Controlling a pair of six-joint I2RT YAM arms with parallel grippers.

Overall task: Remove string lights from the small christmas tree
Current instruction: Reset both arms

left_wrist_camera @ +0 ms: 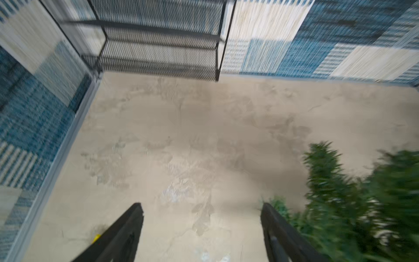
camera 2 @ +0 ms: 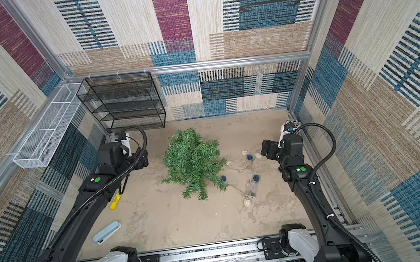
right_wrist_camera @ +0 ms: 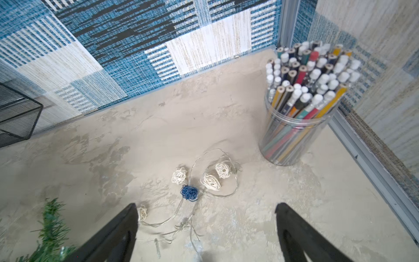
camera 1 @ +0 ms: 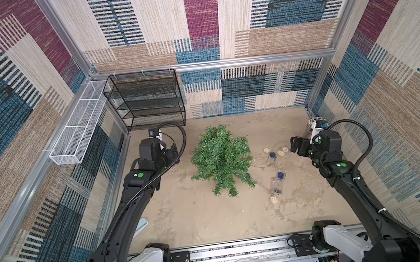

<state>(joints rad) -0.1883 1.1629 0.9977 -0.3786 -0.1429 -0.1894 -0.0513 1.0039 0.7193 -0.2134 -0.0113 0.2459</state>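
The small christmas tree (camera 1: 221,159) (camera 2: 192,162) is at mid-table and stands upright. The string lights (camera 1: 272,155) (camera 2: 250,156) are spread on the table right of it, with cream and dark blue balls and a clear box (camera 1: 277,183) (camera 2: 251,188). One blue ball (camera 2: 223,178) sits against the tree's lower branches. My right gripper (camera 1: 295,145) (right_wrist_camera: 207,207) hangs open above the lights (right_wrist_camera: 189,192), holding nothing. My left gripper (camera 2: 142,158) (left_wrist_camera: 201,206) is open and empty just left of the tree (left_wrist_camera: 362,204).
A black mesh shelf (camera 1: 147,98) stands at the back left, and a white wire basket (camera 1: 78,127) hangs on the left wall. A clear cup of pencils (right_wrist_camera: 301,102) fills the back right corner. A yellow object (camera 2: 115,201) and a pale blue stapler (camera 2: 106,231) lie front left.
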